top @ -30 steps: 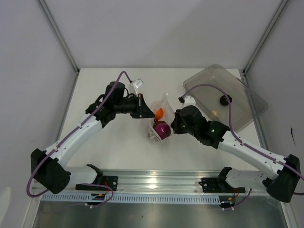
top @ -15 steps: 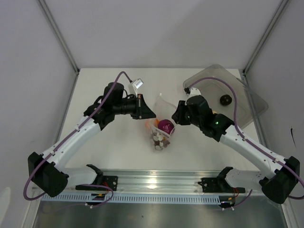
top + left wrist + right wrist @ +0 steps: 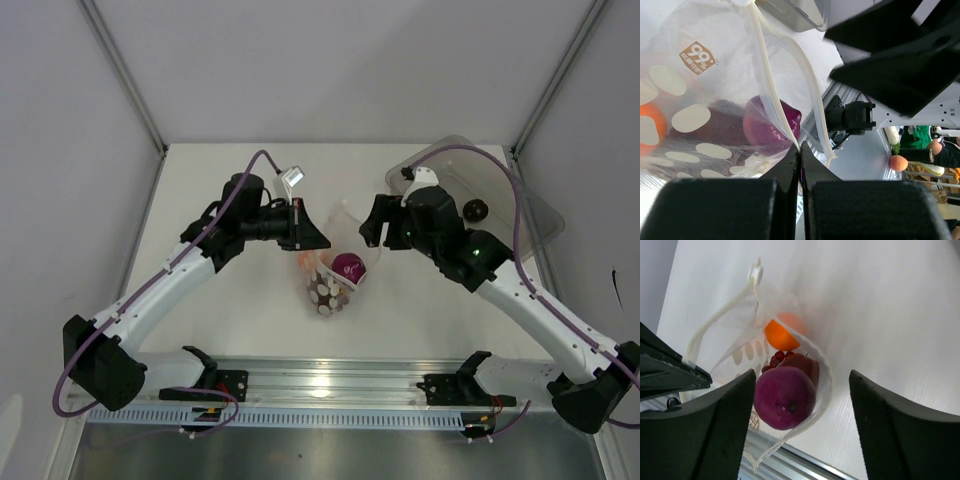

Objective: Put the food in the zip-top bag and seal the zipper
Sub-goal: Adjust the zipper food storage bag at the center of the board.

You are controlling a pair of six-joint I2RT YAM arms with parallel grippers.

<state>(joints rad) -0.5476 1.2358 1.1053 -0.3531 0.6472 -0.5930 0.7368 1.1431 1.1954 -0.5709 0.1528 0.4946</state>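
Left gripper [image 3: 300, 236]: pressed together on the zipper [image 3: 767, 85] at one side of the mouth, so the bag [image 3: 330, 285] is held up by that edge, mouth open.

Right gripper [image 3: 372, 232]: spread, nothing between the fingers, just above and beside the mouth. In the right wrist view the open mouth is framed between its fingers.

Bag position: mid-table [image 3: 230, 320], between the two grippers. The mouth is turned toward the right gripper.

Step judged in hand: loading, with two pieces left outside. To be done well:
- The left pinch is best not loosened, since the mouth is propped open by it alone.
- The right gripper is to be lifted clear of the free zipper edge before it is swung to the bin [image 3: 520, 245], so the film is not dragged.
- The last pieces should be dropped low and central, as the bag is already crowded.
- Sealing is to be left until nothing sits across the strip.

Count:
- Bag: one.
- Inside it: orange ball [image 3: 782, 335], one; purple ball [image 3: 785, 397], one; dark red piece, one; grapes [image 3: 774, 360], one bunch.
- Plum [image 3: 475, 209]: one, in the bin with one small yellowish piece, well apart from the bag.
- Bin: one.
- Grippers: two.
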